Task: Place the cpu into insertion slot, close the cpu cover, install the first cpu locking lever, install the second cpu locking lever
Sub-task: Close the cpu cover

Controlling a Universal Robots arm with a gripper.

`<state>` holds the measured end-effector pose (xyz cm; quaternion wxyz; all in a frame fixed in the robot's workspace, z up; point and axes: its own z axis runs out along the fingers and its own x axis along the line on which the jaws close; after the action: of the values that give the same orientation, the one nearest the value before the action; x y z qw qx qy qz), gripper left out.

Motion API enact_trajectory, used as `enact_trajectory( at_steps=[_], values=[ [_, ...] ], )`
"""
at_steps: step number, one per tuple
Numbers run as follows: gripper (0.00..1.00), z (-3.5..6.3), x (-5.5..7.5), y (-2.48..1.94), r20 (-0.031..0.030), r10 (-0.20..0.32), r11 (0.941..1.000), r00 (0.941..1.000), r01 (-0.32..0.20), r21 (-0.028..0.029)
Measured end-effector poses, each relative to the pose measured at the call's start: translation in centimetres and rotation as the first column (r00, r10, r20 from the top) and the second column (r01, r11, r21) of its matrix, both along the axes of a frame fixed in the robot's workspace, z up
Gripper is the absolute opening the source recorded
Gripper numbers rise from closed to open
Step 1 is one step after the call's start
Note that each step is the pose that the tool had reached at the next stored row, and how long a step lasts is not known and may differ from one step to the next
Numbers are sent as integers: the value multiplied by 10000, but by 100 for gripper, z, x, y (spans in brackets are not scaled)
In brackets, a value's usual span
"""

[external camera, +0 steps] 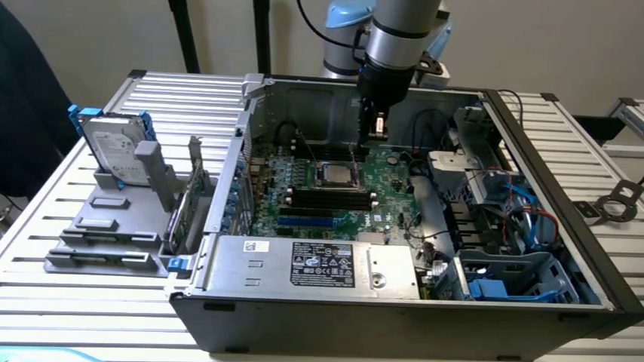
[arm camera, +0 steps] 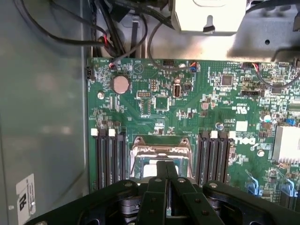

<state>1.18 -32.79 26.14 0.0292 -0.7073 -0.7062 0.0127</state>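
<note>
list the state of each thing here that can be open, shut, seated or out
computer case, open, side panel off
cpu cover, looks lowered over the chip; latched or not, cannot tell
cpu, seated, showing through the cover's window
gripper, jaws shut, just above the cpu cover, nothing seen held
hard drive, out of the case, standing upright in a grey holder

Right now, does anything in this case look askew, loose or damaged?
Nothing stands out. The cpu sits square inside the cover, which looks level, and the shut tool hangs above it. No damage shows on the board.
</note>
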Motion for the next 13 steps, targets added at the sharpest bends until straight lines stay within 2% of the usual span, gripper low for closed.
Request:
enact_trajectory(
  at_steps=[4, 7, 13],
  values=[
    [11, 0, -76, -33, -43, 0, 10000, 10000, 0, 0],
    [11, -1, -142, -63, -101, 0, 10000, 9999, 0, 0],
    [11, -10, -297, -105, -305, 1, 10000, 9995, 0, 22]
  ],
)
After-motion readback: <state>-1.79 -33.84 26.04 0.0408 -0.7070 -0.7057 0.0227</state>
